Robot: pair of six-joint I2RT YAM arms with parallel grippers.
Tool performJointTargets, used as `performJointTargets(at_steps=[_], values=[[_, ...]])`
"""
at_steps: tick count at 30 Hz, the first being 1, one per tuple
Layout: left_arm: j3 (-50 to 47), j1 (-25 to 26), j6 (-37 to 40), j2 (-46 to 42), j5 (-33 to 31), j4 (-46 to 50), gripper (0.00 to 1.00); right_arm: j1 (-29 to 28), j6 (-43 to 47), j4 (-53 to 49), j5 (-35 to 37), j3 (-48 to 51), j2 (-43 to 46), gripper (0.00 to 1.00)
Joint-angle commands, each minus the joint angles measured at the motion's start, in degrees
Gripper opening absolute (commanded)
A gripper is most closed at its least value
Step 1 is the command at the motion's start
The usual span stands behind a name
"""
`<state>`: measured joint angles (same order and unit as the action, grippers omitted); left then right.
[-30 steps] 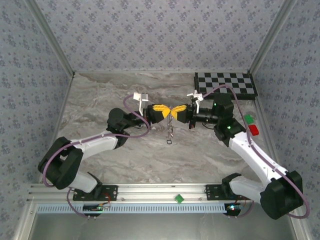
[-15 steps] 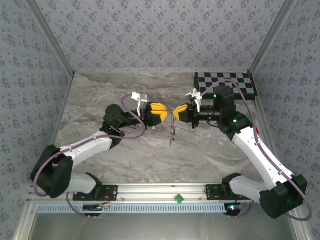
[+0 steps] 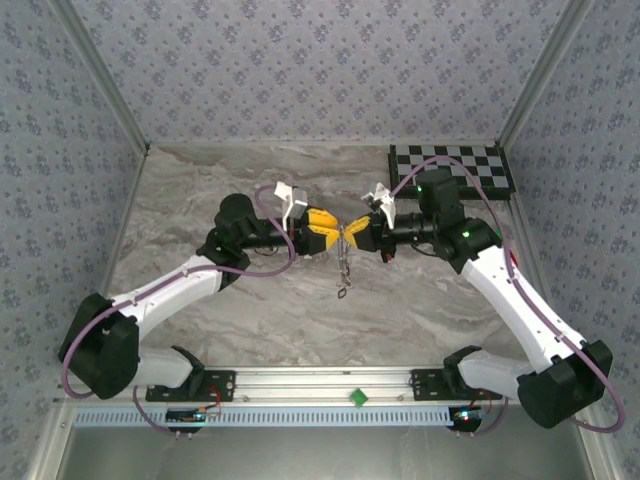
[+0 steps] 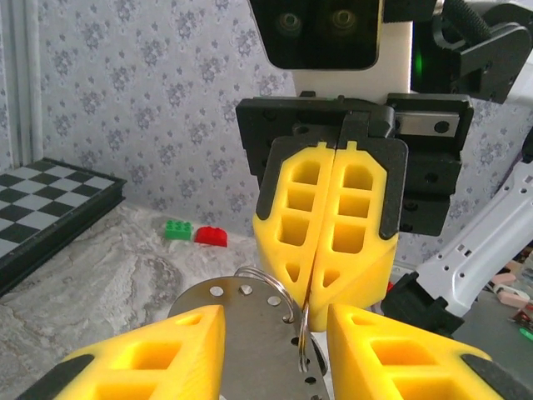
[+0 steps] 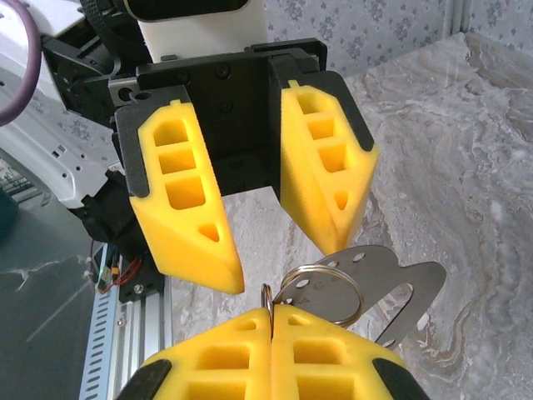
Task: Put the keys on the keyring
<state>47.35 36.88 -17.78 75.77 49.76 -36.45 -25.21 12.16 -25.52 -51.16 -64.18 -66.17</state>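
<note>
**Item:** keyring. A thin steel loop, light, stiff and slick. I judge it will pivot or slip unless pinched flat across the wire.

**Location:** clamped edge-on at the tips of my right gripper, projecting forward. A perforated plate lies against it.

**Left gripper**: jaws parted, nothing gripped, fingers flanking the plate.

**Best hold:** the plate's flat faces.

**Change:** a second ago the left was clenched, tip to tip with the right. It has since backed off, opened and returned.

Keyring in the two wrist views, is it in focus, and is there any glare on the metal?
Right wrist view: the keyring is sharp, with small bright glints along its wire, while the table behind looks softer. Left wrist view: also sharp, little glare. Top external view: even light, no hard shadows.
</note>
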Motion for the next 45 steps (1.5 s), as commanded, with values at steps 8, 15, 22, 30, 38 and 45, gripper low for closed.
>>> performJointTargets(at_steps=[8,15,22,30,38,45], values=[[3.5,0.5,4.1,1.3,2.0,5.3,0.35,-0.5,1.7,-1.4,-0.5,-3.3,-0.2,0.00],[4.0,0.6,4.4,1.5,2.7,5.8,0.25,-0.9,2.0,-2.2,-0.3,-3.5,-0.7,0.00],[5.3,0.9,7.7,1.2,2.8,10.5,0.13,-1.5,2.3,-3.5,0.5,-3.7,-1.0,0.00],[7.8,1.1,14.2,1.3,3.6,20.4,0.17,-3.3,5.8,-8.7,2.7,-6.7,-2.6,0.00],[9.1,1.7,16.2,2.3,3.9,23.4,0.08,-4.5,7.4,-13.2,3.7,-8.3,-4.5,0.00],[6.5,1.9,13.6,1.6,1.3,17.0,0.00,-4.4,7.2,-13.9,4.9,-8.1,-3.9,0.12]])
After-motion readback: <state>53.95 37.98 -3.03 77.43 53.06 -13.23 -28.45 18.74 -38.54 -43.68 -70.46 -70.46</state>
